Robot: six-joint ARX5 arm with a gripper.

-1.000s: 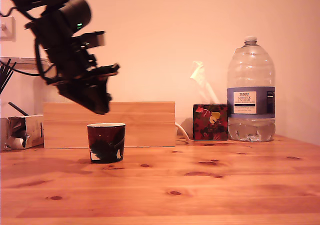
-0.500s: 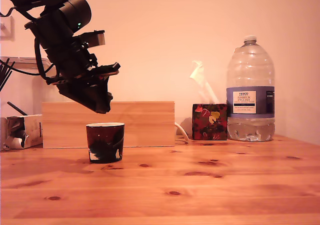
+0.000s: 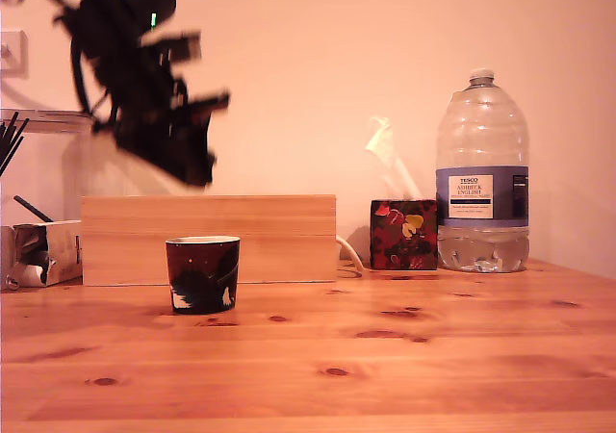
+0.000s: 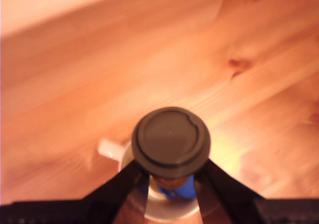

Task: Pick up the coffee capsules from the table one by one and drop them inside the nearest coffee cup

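Note:
In the wrist view my gripper (image 4: 172,168) is shut on a dark round coffee capsule (image 4: 171,140), whose flat face points at the camera. Right below it is the pale rim of the coffee cup (image 4: 168,215), with the held capsule's blue side showing in front of it. In the exterior view the dark red-and-black cup (image 3: 203,274) stands on the pine table (image 3: 433,356) at the exterior view's left. The black gripper (image 3: 195,168) hangs blurred well above it. The held capsule cannot be made out in that view.
A pale wooden box (image 3: 269,236) stands close behind the cup. At the exterior view's right are a red floral tissue box (image 3: 404,234) and a large water bottle (image 3: 482,178). A small carton (image 3: 43,252) sits at the left edge.
The arm has risen and now hangs higher above the cup, blurred by motion. The cup and everything else on the table stay where they were.

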